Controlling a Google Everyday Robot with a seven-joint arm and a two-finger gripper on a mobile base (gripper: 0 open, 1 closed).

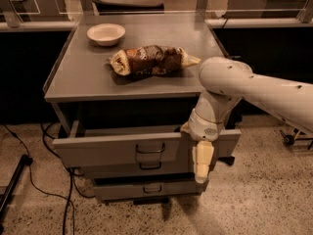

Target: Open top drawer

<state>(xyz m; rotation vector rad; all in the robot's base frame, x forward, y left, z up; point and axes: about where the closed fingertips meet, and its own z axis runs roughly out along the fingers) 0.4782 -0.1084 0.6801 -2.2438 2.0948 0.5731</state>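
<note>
The top drawer (112,151) is a wide grey metal front with a small dark loop handle (149,148) at its centre. It stands pulled out from the cabinet, well forward of the two narrower drawer fronts below. My gripper (202,161) hangs down in front of the right part of the drawer front, to the right of the handle, with its pale fingers pointing at the floor. My white arm reaches in from the right.
On the grey cabinet top (73,77) lie a brown snack bag (151,60) and a white bowl (106,34). The middle drawer (142,166) and the bottom drawer (149,189) are below. Black cables (63,199) trail on the speckled floor at left.
</note>
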